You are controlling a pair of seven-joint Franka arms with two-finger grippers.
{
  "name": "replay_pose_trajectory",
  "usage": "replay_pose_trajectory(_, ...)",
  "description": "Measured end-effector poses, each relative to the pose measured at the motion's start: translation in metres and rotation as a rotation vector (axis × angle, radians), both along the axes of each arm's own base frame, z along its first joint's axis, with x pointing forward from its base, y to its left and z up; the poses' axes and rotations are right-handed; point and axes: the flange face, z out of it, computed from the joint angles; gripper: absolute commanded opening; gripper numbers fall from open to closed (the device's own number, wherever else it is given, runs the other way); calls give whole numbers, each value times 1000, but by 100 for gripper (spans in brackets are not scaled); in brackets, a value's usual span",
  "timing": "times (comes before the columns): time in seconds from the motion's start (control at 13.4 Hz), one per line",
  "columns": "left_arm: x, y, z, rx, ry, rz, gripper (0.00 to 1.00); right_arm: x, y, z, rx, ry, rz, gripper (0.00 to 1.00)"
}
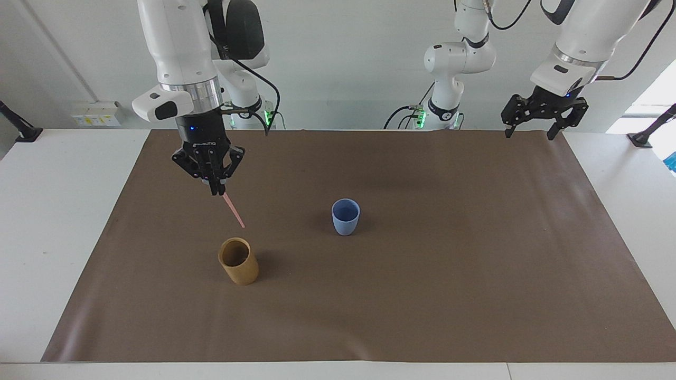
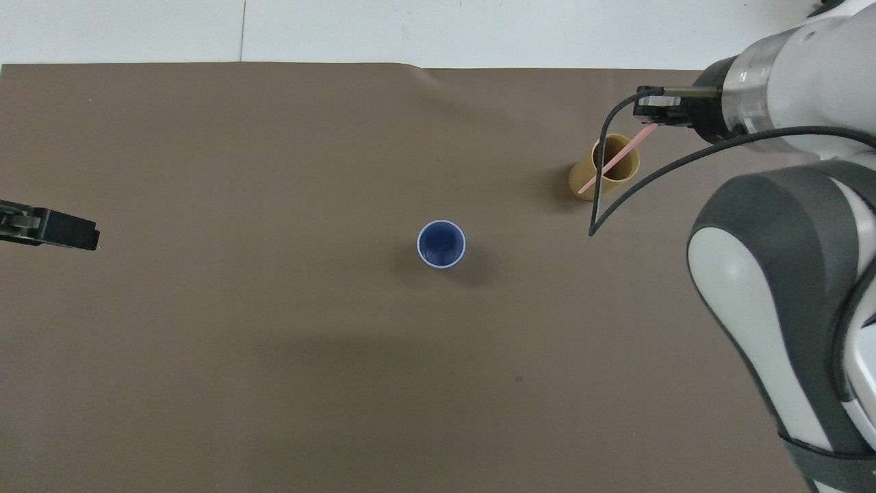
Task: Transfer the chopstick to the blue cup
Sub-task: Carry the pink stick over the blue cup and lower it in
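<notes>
**Chopstick held in the air above the tan cup**

While it hangs tilted, clear of the tan cup (image 1: 238,261) beneath it, the chopstick (image 1: 233,209) is pinched at its upper end by the right gripper (image 1: 215,191), whose fingertips are pressed together on it. The blue cup (image 1: 345,216) is set upright mid-mat, well apart from the tan cup, toward the left arm's end. The left gripper (image 1: 529,131) is held spread over the mat's left side.
</notes>
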Motion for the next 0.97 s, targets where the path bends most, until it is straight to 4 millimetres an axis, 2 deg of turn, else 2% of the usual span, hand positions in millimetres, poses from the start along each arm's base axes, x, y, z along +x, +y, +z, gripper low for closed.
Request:
replay_pose_trajectory(0.3,1,11,0,-100,9,9,100,-16,67,0,136,14,-64,0)
replay_pose_trajectory(0.52,1,13,0,-122,9,9,100,-31,109,-1,204,50,-86,0)
replay_pose_trajectory(0.74,1,11,0,-121,10,4,100,-42,134,-10,165,54,-46,0)
replay_pose_trajectory(0.97,-1,10,0,-120,13,3,100,-46,147,-28,76,43,-5,0)
